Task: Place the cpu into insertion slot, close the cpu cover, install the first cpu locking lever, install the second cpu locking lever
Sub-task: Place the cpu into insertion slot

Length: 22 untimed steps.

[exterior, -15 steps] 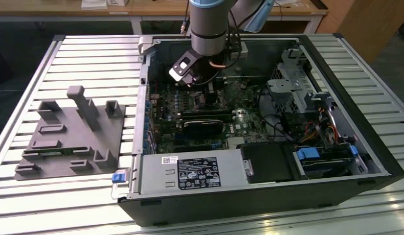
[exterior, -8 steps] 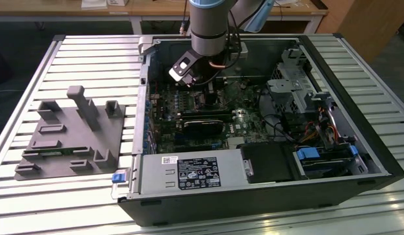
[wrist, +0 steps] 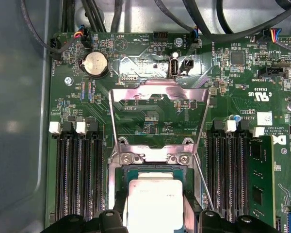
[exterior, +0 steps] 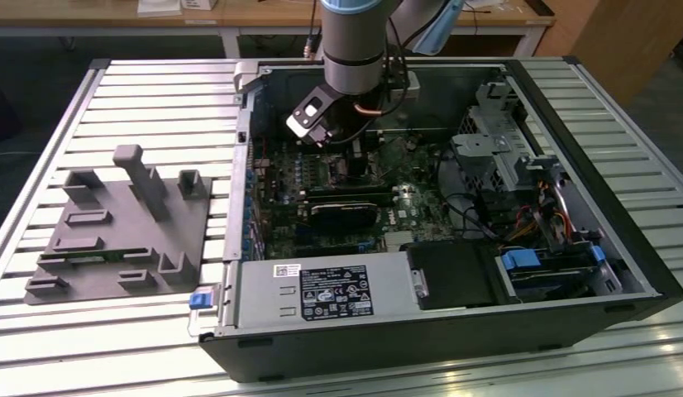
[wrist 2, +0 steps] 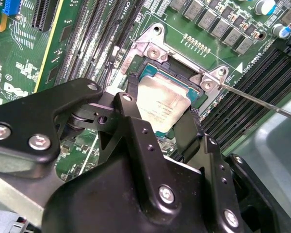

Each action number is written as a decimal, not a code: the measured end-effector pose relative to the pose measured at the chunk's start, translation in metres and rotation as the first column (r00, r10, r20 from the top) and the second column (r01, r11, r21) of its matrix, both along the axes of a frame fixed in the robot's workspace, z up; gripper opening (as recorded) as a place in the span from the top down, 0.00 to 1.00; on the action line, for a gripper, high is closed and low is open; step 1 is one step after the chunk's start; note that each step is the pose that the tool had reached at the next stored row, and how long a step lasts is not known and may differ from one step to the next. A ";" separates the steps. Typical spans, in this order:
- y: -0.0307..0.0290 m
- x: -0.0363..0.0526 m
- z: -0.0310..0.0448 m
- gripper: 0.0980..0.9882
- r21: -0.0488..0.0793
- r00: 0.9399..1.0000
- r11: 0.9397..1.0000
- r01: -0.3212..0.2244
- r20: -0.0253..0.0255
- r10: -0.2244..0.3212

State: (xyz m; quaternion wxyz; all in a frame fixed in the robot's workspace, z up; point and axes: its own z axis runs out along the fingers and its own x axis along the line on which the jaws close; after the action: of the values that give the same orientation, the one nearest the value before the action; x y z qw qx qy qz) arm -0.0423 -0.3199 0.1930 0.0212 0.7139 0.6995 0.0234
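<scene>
Grey metal slats make the table (exterior: 77, 116), and an open computer case (exterior: 430, 347) lies on it. In the upper middle of the exterior view, the gripper (exterior: 344, 147) reaches down into the case. In the second wrist view its two black fingers (wrist 2: 131, 114) press on both sides of the cpu (wrist 2: 165, 102), pinching it. The insertion slot (wrist: 153, 158) sits right under the chip, with edges lined up. The cpu cover (wrist: 157, 91) is flipped open, past the slot's far side.
</scene>
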 end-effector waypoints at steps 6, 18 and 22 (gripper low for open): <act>0.0000 0.0001 0.0000 0.50 0.000 1.000 1.000 0.000 0.000 0.000; 0.0000 0.0002 0.0079 0.42 0.000 1.000 1.000 0.000 0.000 0.000; 0.0000 0.0002 0.0142 0.42 0.000 1.000 1.000 0.000 0.001 0.000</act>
State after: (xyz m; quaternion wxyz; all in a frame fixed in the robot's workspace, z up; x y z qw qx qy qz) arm -0.0420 -0.3199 0.2072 0.0214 0.7139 0.6996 0.0236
